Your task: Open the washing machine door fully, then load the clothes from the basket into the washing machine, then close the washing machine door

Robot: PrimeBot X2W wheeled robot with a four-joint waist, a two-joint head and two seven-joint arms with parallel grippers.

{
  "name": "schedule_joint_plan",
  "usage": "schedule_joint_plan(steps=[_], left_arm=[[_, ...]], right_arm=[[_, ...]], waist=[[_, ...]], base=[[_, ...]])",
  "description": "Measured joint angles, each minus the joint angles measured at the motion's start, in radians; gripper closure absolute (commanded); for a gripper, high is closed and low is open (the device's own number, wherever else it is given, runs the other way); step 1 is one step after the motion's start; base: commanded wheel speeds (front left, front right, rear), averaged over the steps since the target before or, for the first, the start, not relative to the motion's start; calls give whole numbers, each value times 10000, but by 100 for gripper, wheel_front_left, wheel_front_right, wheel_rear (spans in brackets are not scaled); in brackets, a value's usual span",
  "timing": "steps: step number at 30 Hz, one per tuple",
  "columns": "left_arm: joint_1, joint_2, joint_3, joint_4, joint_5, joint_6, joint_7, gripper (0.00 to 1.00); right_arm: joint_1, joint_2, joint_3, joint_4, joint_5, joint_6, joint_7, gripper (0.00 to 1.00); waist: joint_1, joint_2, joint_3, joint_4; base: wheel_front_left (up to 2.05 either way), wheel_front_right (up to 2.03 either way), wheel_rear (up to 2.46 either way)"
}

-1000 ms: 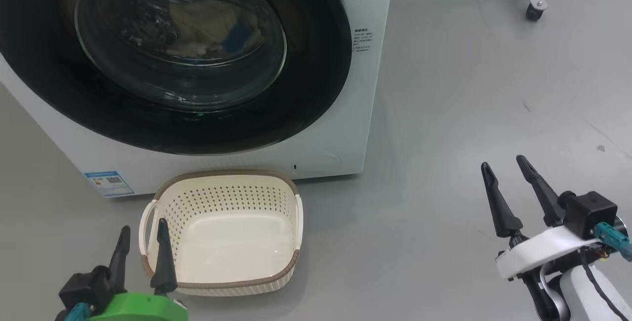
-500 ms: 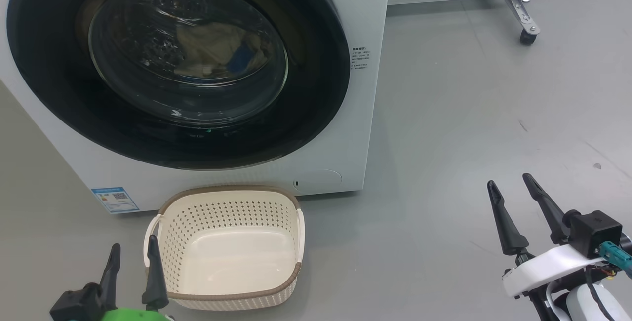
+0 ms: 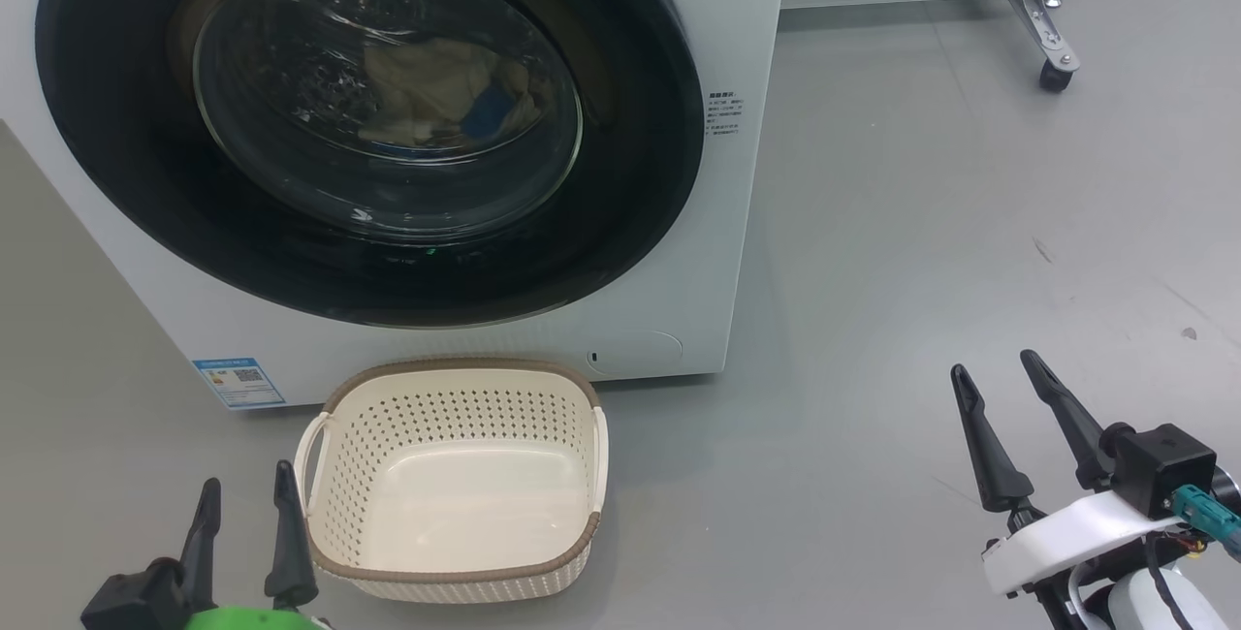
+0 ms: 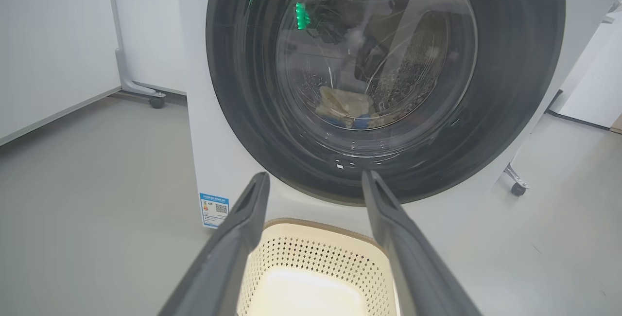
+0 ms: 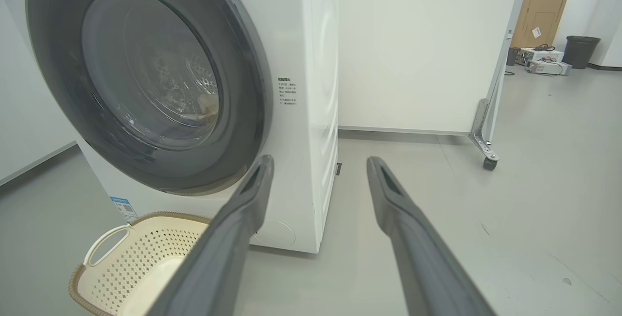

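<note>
– Two pincers, both spread wide, nothing in either. Left pincer (image 3: 245,475) is at the lower left of the head view, just beside the basket (image 3: 456,365); right pincer (image 3: 994,363) is at the lower right, over bare floor (image 3: 873,271), well apart from everything.
– Which step?
– Looks like the very end. The washing machine door (image 3: 373,116) lies flush against the washing machine (image 3: 485,344), upper left of frame. The clothes (image 3: 436,107) show through the glass, cream with a blue bit, low in the drum. The basket sits on the floor right in front of the machine, bottom centre, nothing in it.
– So all three steps done?
– My read, yes. Can't tell whether the latch has caught, though the door looks flush in the right wrist view too.
– Next move?
– Nothing to grab, I'd say. At most a light push on the black rim to check the latch; that needs the left arm lifted up and over the basket. Otherwise just hold clear.
– Arm pose?
– Both low, fingers angled up the frame toward the machine. Left wrist view looks over the basket straight at the door; right wrist view faces the machine's right front corner. Neither touches anything.
</note>
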Motion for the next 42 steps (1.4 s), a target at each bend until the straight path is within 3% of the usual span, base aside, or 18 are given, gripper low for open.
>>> schedule_joint_plan(steps=[9,10,22,42], left_arm=[[41,-10,81,-29,65,-10,0,0],[52,-10,90,-27,65,-13,0,100],[207,-188,146,650,-334,-8,194,100],[132,-188,514,809,-3078,-84,1064,100]], right_arm=[[12,2,-4,-86,-52,0,0,0],[13,4,-4,-88,-52,0,0,100],[433,397,157,410,360,2,6,100],[445,646,-274,295,3296,-23,543,100]], waist=[[0,0,18,59],[0,0,21,64],[0,0,16,67],[0,0,-8,77]], base=[[0,0,0],[0,0,0],[0,0,0],[0,0,0]])
